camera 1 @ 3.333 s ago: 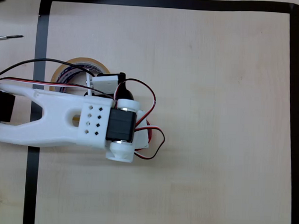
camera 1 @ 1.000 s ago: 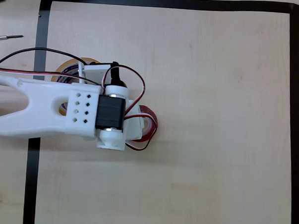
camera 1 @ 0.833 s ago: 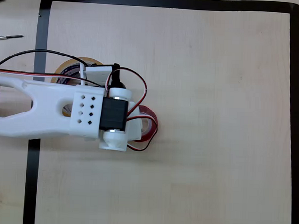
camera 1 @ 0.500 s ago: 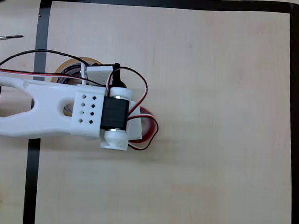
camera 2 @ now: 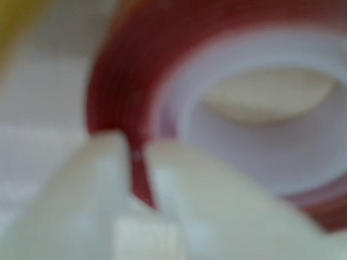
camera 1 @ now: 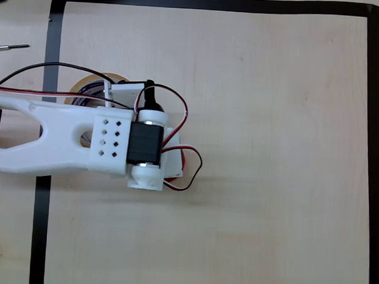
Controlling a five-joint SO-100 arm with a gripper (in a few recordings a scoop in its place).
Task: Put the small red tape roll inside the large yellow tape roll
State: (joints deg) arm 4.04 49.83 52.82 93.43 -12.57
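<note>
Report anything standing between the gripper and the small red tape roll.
Nothing visible does. In the wrist view the gripper has its fingertips shut by the small red tape roll's wall, not pinching it. The picture is too blurred to confirm contact.

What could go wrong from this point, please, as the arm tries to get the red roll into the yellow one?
The jaws pinch only the thin wall of the small red tape roll, so the roll could slip or swing on lifting, though the wrist view is blurred. In the overhead view the arm hides most of the large yellow tape roll, so lining up the drop may be hard.
</note>
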